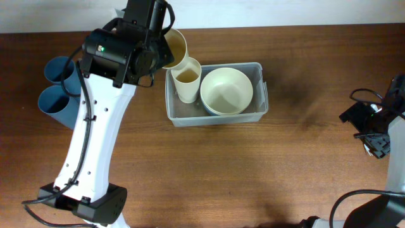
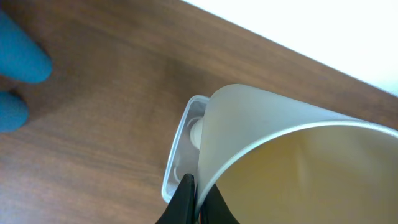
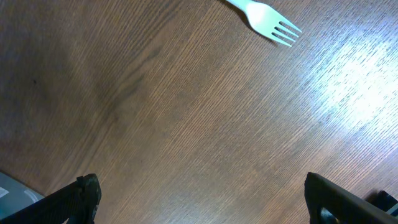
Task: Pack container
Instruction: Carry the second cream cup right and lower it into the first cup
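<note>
Your container (image 1: 262, 95) sits at the middle of the far edge of the table (image 1: 285, 171), a bowl (image 1: 226, 90) inside. Just off its far-left corner, your left gripper (image 2: 198, 198) pinches the rim of a cup (image 2: 261, 143). Your right gripper (image 3: 205, 202), by the right edge, hangs spread.

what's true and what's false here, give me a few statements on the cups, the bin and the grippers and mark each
1. The left gripper pinches the rim of a held cup. True.
2. The container holds two blue cups. False: it holds a cream bowl and a second cream cup; the blue cups are outside it.
3. The right gripper is open and holds nothing. True.
4. A white fork lies in the container. False: it lies on the table.
</note>
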You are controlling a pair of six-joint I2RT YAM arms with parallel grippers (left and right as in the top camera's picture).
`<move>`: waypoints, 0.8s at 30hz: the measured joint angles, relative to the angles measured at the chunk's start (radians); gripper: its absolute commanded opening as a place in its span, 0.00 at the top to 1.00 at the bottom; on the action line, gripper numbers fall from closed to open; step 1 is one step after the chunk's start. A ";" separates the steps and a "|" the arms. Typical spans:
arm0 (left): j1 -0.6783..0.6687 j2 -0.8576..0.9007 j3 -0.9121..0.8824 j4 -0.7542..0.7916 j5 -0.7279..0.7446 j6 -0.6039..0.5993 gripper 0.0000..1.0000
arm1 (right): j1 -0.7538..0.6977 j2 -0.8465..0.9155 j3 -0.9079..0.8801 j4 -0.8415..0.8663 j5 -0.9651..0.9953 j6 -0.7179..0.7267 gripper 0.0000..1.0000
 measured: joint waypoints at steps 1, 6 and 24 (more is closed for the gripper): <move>0.000 0.000 0.000 0.007 0.000 0.000 0.98 | 0.000 0.000 0.000 0.000 0.000 0.000 0.01; 0.000 0.000 0.000 0.018 0.013 0.000 0.98 | 0.000 0.000 0.000 0.000 0.000 0.000 0.01; 0.000 0.060 0.000 0.004 0.055 0.000 0.98 | 0.000 0.000 0.000 0.000 0.000 0.000 0.01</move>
